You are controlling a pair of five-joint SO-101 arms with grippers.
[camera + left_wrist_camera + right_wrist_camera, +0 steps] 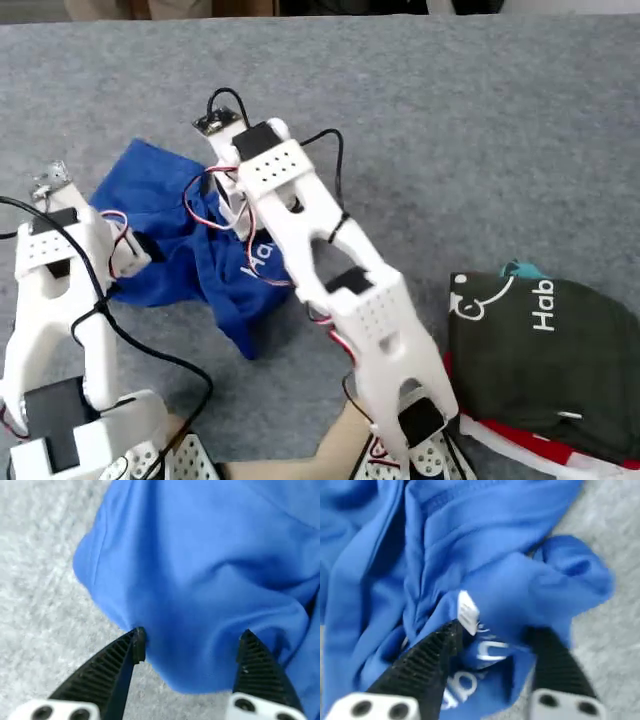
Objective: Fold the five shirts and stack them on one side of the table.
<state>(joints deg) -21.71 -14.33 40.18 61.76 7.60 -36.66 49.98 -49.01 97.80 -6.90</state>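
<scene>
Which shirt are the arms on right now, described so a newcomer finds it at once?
On the grey table, look to the side away from the folded dark green shirt. There lies the blue shirt: the only crumpled one, the only blue one, with white lettering showing.

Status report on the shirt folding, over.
Left gripper open, astride blue shirt edge. Right gripper open over its bunched middle. Shirt crumpled, not yet folded. Pile apart, not in the way.
</scene>
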